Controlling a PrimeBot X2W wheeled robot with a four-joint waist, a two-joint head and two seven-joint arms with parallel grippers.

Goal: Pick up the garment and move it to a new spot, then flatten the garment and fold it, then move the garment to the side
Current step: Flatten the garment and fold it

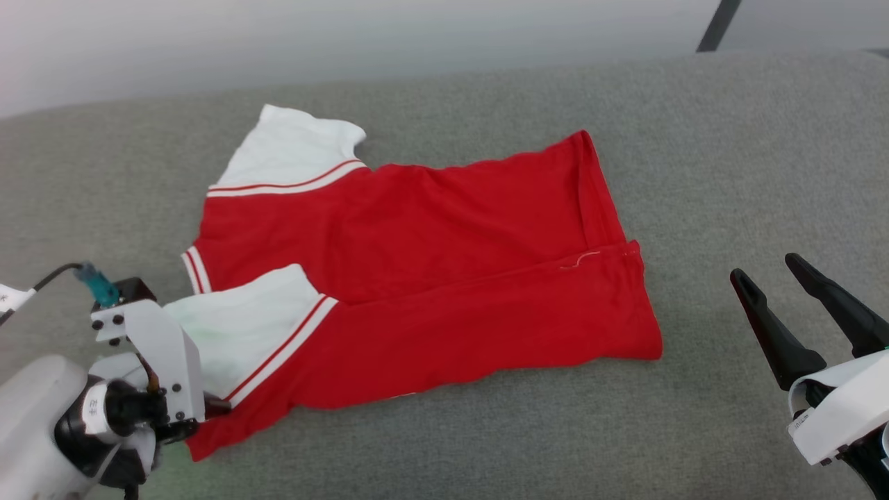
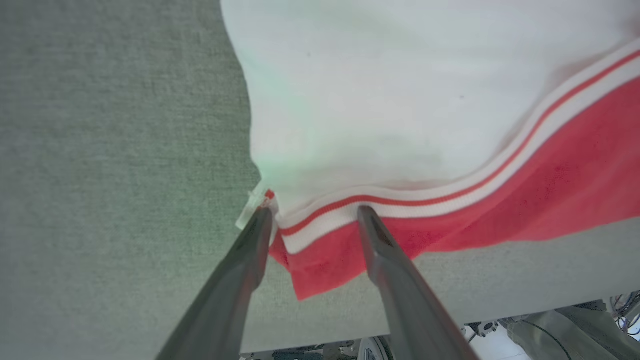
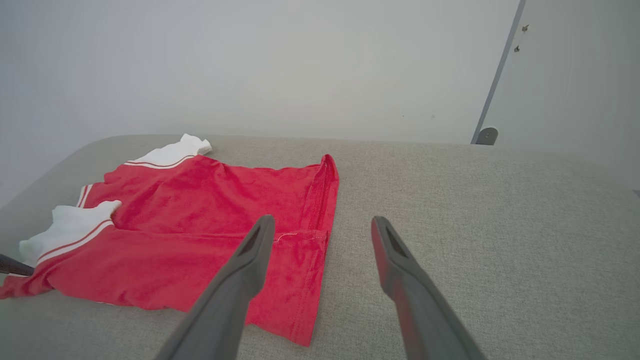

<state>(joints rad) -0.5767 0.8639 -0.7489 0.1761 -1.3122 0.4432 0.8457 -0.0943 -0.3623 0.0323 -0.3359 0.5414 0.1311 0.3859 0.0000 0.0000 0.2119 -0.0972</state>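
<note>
Jersey shirt lies on the grey padded surface, apparently doubled lengthwise, plain red side up, white sleeves toward my left and hem toward my right. Left gripper sits at the near-left corner, jaws apart, with the striped trim between the tips and nothing pinched. Right gripper hovers wide open and empty, apart from the hem. Risks as I judge them: one left finger rides the very edge of the cloth, so a closure could slip off or catch only the top layer, and the fold would open on lifting. This corner lies near the front edge of the surface, so a drag could pull it over. With the right arm idle, the hem end would trail and bunch.
</note>
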